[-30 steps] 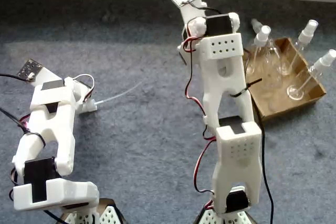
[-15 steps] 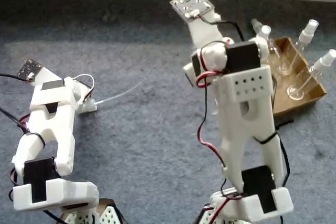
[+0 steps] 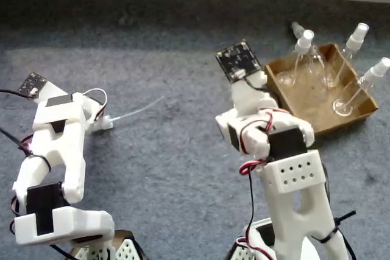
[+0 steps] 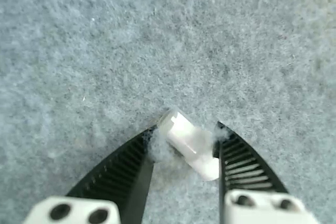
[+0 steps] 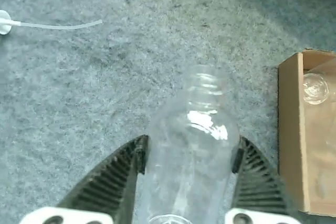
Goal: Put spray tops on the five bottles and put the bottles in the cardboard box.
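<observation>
- left claw (image 4: 186, 129): jaws are part open around the white spray top (image 4: 189, 142), one ribbed pad on each side of its head, low on the grey carpet (image 4: 157, 35).
- i judge the spray top to be light, hard plastic and small enough to twist in the pads. a hold across the head is sound.
- its thin dip tube (image 3: 137, 112) trails away over the carpet. it looks limp and springy, so i expect it to wander at the bottle mouth.
- right claw (image 5: 190, 141): pinching the clear bottle (image 5: 191, 174) across its body, just below the shoulder, with the open neck (image 5: 206, 85) pointing away from the wrist and bare of any top.
- i judge the bottle to be empty, very light, thin-walled and smooth. a hard squeeze may dent it, and a loose one may let it rotate or slip.
- the body grip leaves the threads free, which is what capping needs.
- cardboard box (image 3: 338, 125): beside the right arm, holding four capped bottles (image 3: 297, 59) that lean against its walls.
- by my count this is the fifth bottle.
</observation>
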